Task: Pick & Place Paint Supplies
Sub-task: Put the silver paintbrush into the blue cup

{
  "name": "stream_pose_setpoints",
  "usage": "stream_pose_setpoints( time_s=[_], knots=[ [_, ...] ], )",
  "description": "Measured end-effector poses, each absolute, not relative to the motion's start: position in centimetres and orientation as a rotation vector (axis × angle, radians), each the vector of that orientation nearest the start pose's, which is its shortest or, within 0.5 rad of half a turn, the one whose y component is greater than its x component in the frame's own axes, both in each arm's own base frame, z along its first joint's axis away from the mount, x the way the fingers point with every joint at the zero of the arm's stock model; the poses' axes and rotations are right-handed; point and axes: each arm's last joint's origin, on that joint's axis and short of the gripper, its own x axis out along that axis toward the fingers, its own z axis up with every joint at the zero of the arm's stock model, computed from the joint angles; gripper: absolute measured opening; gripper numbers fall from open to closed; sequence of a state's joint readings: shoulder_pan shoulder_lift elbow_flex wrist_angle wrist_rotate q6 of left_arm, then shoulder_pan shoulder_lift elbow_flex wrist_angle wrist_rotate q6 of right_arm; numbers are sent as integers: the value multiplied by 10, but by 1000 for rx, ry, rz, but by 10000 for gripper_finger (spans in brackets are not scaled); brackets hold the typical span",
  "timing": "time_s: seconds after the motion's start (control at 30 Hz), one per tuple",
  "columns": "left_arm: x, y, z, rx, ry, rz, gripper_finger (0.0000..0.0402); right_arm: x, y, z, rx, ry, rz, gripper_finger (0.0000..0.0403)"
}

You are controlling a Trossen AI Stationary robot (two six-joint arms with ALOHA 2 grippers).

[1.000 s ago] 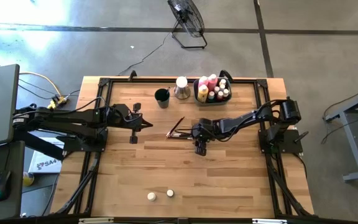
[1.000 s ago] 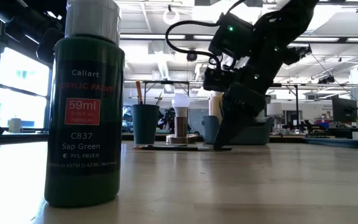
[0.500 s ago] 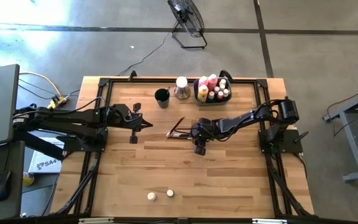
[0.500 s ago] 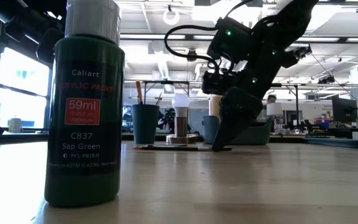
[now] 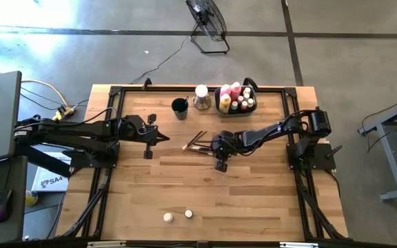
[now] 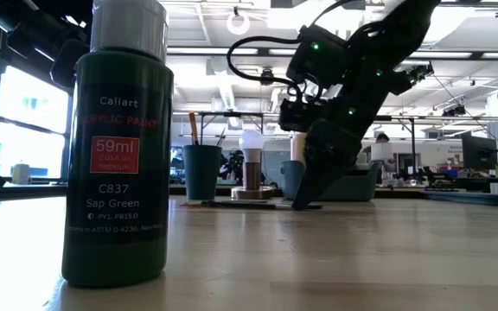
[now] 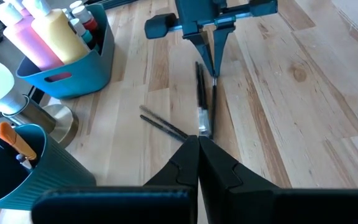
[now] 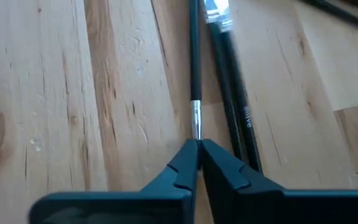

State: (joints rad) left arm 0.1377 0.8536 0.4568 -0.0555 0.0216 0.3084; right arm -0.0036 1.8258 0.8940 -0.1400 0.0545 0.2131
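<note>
Five thin dark-handled brushes point(image 5: 196, 142) lie in a loose group on the wooden table's middle point(image 8: 232, 93). My right gripper point(image 8: 197, 144) slants down at their right end, shut on one brush point(image 8: 194, 56). My left gripper point(image 5: 164, 138) is shut on nothing and hovers left of the brushes, pointing at them point(image 7: 198, 142). Pink and yellow paint bottles point(image 5: 231, 93) stand in a blue bin point(image 5: 248, 106) at the far edge. Two tiny white-capped pots point(image 5: 178, 215) stand near the front edge. A dark green paint bottle point(image 6: 119, 147) stands close to the low camera. My right gripper pinches one brush between its two fingertips, at the end by its silver ferrule point(image 8: 195, 121). The fingers slant down from the table's right side, in line with the brush. The brush lies flat on the table, its dark handle stretching away toward the left.
A dark round cup point(image 5: 179, 107) and a white-topped metal stand point(image 5: 201, 96) stand left of the bin at the far edge. Bare wood stretches between the brushes and the two pots. A black frame point(image 5: 116, 93) runs around the table's edges.
My right gripper has shut its fingers onto the end of one brush, staying low over the table. The brushes' left ends have fanned apart a little. My left arm has kept still.
</note>
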Motion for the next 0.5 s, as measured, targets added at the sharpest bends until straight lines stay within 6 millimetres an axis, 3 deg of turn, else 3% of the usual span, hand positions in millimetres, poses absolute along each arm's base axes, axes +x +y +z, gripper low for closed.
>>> stream_pose_setpoints(
  time_s=[0.3,0.5],
  knots=[
    [181,24,221,267,465,43,0,321,-2,124,167,1075,-161,4],
    [181,24,221,267,465,44,0,316,-2,142,162,1030,-162,3]
  ],
)
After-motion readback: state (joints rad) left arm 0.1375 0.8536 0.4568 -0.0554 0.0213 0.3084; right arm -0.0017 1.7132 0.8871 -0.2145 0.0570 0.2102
